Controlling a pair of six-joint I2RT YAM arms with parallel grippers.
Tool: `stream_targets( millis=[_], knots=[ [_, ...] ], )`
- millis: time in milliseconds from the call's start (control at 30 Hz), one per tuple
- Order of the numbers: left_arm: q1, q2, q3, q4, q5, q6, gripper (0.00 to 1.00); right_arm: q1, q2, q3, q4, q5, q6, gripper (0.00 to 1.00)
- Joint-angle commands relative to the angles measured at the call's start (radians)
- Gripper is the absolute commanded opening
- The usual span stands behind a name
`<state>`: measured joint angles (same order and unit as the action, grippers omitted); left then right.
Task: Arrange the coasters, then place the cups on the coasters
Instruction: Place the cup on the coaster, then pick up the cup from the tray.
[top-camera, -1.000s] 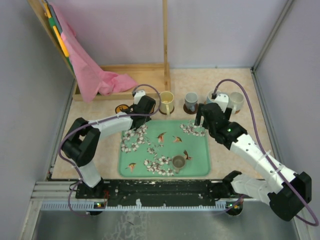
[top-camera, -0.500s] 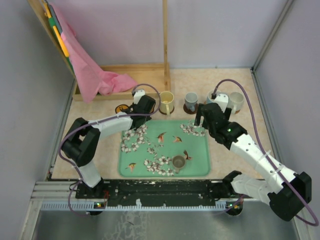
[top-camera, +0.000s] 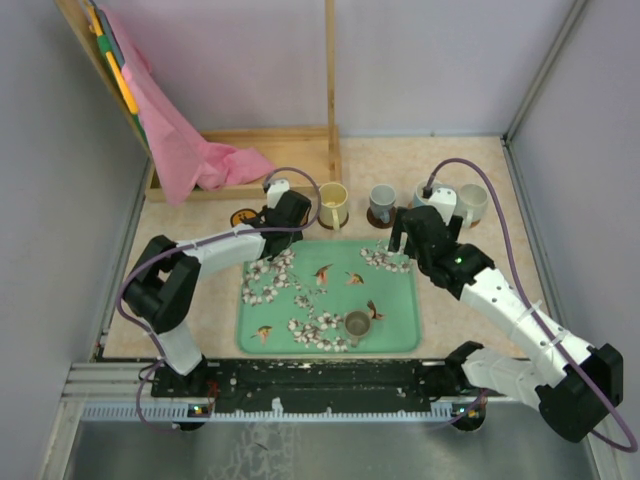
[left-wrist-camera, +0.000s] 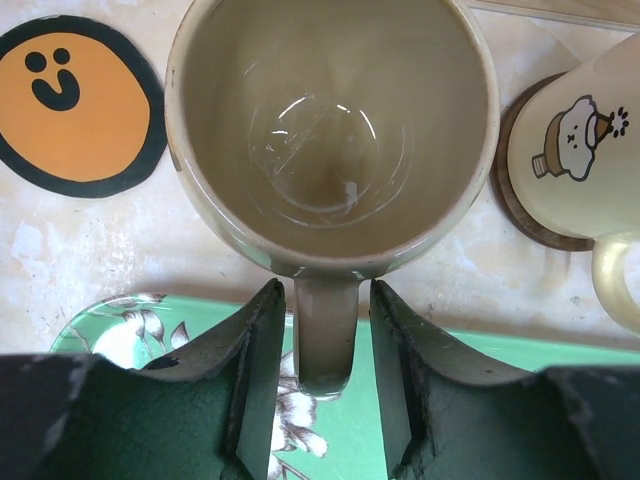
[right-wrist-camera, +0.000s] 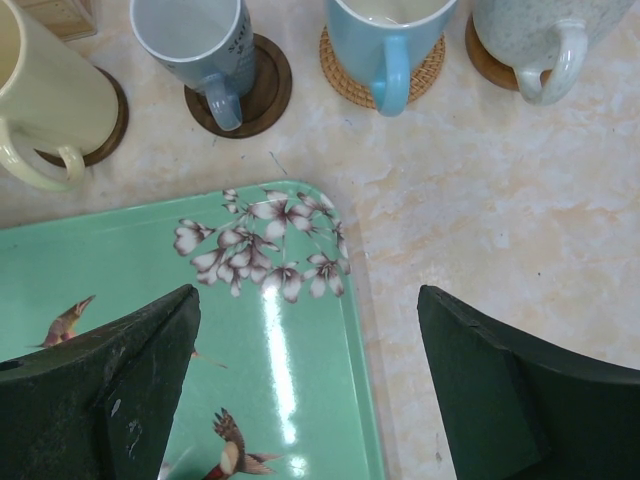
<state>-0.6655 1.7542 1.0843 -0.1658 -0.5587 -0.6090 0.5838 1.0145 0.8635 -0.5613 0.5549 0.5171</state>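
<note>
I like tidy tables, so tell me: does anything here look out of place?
Yes. The smiley coaster lies bare, the tan cup stands beside it, and a small dark cup sits alone on the tray.

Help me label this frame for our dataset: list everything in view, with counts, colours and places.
Table: 1, beige marbled.
Tray: 1, green floral, mid table.
Cups: 6; tan cup, yellow cup, grey cup, blue cup, white cup in a row beyond the tray; small dark cup on the tray.
Coasters: 5 seen; orange smiley coaster bare, left of the tan cup; dark brown coasters under yellow and grey; woven coaster under blue; brown coaster under white.
Frame: 1, wooden, far left.
Cloth: 1, pink, draped over the frame.
Claws: 2, black; left claw open astride the tan cup's handle; right claw open above the tray's far right corner.
</note>
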Motion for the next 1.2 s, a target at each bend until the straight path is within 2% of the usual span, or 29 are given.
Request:
stream_targets(
  millis=[0,167,633,933,1167],
  knots=[
    [0.004,-0.017,0.020,-0.030,-0.010,-0.015,0.48,-0.013,-0.019,-0.003,0.049,0.007,0.005,0.90],
    [0.003,-0.042,0.033,-0.065,-0.013,-0.017,0.55,-0.013,-0.026,-0.009,0.050,0.008,0.007,0.90],
    [-0.054,-0.196,0.055,-0.210,-0.037,-0.034,0.56,-0.013,-0.060,-0.034,0.054,0.002,0.015,0.90],
    [-0.211,-0.258,0.065,-0.388,-0.074,-0.138,0.57,-0.013,-0.084,-0.045,0.044,0.006,0.014,0.90],
    [-0.322,-0.323,0.031,-0.465,-0.036,-0.220,0.56,-0.013,-0.104,-0.049,0.048,0.007,0.010,0.90]
  ],
)
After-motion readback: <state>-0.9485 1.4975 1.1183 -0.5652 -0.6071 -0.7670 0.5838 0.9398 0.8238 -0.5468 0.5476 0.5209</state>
